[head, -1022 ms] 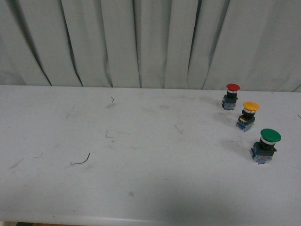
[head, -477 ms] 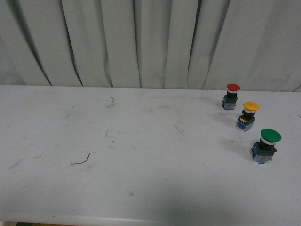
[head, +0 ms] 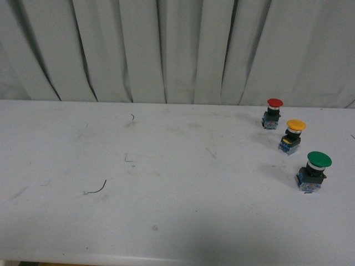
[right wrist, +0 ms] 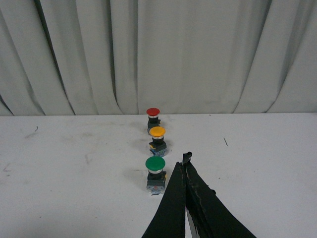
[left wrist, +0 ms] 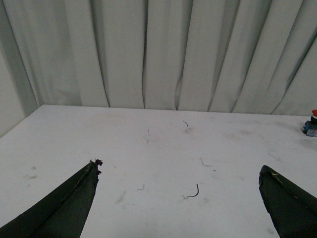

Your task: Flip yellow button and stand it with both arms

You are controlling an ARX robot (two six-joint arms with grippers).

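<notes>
The yellow button (head: pixel 292 136) stands upright, cap up, on the white table (head: pixel 166 183) at the far right, between a red-capped button (head: pixel 272 113) and a green-capped button (head: pixel 313 171). It also shows in the right wrist view (right wrist: pixel 158 141), in line with the red one (right wrist: pixel 153 120) and the green one (right wrist: pixel 155 174). My right gripper (right wrist: pixel 185 159) is shut and empty, its tips beside the green button and short of the yellow one. My left gripper (left wrist: pixel 179 168) is open and empty over the left part of the table. Neither arm shows in the front view.
A pleated grey curtain (head: pixel 177 50) hangs behind the table's far edge. A short curved black wire scrap (head: pixel 97 189) lies on the left of the table and shows between the left fingers (left wrist: pixel 192 191). The red button shows at the left wrist view's edge (left wrist: pixel 313 124).
</notes>
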